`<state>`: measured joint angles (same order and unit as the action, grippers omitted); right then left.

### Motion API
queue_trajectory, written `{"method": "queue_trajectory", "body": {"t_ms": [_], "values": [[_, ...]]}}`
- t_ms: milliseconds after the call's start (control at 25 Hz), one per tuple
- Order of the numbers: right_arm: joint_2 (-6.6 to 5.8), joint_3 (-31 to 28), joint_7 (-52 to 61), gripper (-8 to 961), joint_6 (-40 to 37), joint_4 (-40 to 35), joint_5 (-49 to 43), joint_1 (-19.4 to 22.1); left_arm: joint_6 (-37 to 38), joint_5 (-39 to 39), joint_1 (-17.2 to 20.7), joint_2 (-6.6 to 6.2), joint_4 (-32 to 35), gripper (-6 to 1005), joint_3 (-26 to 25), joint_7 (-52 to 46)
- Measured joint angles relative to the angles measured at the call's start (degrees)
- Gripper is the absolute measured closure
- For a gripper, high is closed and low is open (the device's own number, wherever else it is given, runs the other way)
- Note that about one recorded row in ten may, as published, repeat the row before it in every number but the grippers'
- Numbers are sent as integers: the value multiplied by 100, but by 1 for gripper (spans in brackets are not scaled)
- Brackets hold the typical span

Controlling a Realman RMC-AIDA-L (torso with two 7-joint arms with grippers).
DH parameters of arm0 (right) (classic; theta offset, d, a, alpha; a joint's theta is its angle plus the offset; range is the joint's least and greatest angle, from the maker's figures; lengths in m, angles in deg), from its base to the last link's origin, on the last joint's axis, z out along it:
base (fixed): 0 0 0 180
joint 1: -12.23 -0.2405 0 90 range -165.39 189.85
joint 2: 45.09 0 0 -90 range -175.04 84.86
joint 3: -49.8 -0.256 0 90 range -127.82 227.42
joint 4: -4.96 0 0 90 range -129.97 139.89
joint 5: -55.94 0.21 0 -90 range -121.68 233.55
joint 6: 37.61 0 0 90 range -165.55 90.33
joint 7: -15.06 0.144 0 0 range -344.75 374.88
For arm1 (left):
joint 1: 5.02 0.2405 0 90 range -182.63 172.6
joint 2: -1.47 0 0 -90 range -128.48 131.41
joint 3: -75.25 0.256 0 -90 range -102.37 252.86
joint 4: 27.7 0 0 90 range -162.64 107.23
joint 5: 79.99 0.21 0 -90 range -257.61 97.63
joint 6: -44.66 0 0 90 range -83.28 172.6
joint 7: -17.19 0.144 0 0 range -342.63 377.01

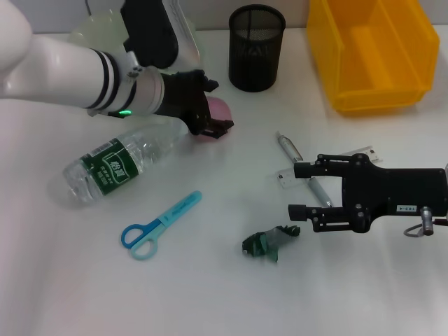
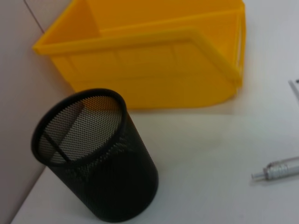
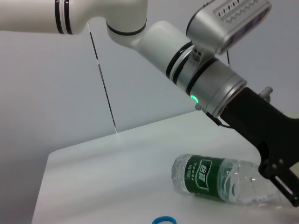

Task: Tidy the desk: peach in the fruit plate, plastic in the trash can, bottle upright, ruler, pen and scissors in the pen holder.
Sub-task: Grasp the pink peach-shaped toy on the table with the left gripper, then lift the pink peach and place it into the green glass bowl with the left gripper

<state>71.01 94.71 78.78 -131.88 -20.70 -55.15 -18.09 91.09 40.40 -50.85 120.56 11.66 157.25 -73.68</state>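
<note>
The pink peach [image 1: 221, 109] lies on the table by the neck of the lying bottle [image 1: 115, 166], seen again as bottle [image 3: 210, 179]. My left gripper [image 1: 215, 105] is open, with one finger on each side of the peach. My right gripper [image 1: 302, 190] hovers open over the ruler [image 1: 288, 177] and the silver pen [image 1: 288, 146]. Crumpled green plastic [image 1: 271, 241] lies just in front of it. Blue scissors [image 1: 161, 224] rest left of centre, towards the front. The black mesh pen holder [image 1: 256, 47] stands at the back beside the yellow trash can [image 1: 374, 56].
A pale green fruit plate [image 1: 87, 31] shows partly behind my left arm at the back left. The left wrist view holds the pen holder [image 2: 93, 154], the yellow trash can [image 2: 154, 79] and the pen's tip [image 2: 280, 169].
</note>
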Motion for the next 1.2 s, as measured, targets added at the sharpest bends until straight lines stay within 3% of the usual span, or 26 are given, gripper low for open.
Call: {"method": "queue_trajectory", "body": {"t_ms": [640,1200], "values": [[0,0,0,193,-7,-10,-1,3,-482,37,-23,4,-115,265,572,-6],[0,0,0,193,-13,-9,-1,9,-504,27,24,9,5,638,589,17]]}}
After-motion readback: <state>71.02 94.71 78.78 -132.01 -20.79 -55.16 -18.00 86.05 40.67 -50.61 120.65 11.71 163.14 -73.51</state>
